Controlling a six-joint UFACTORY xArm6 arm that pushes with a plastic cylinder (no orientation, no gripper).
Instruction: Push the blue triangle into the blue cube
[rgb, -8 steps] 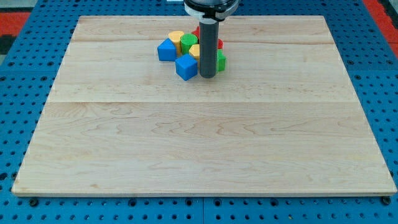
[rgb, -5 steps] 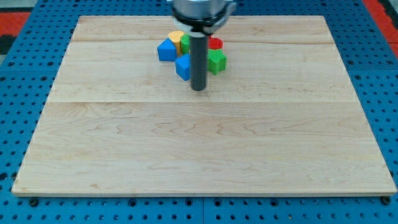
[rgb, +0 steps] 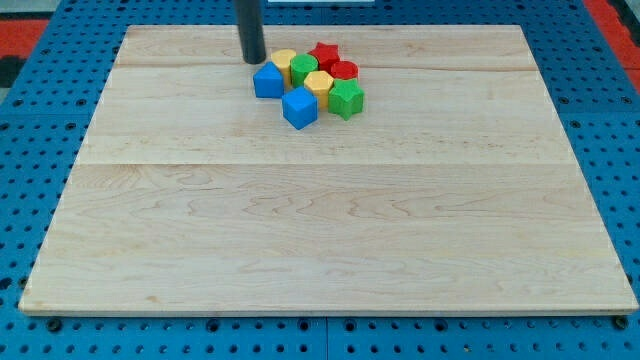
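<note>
My tip (rgb: 251, 60), a bare rod with no pincer to open or close, stands near the worktop's (rgb: 320, 250) top edge just up-left of the blue triangle (rgb: 267, 81), which lies up-left of the blue cube (rgb: 299, 107), a small gap between them.

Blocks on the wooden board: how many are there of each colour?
Blue blocks: 2
Yellow blocks: 2
Green blocks: 2
Red blocks: 2
Total: 8
</note>
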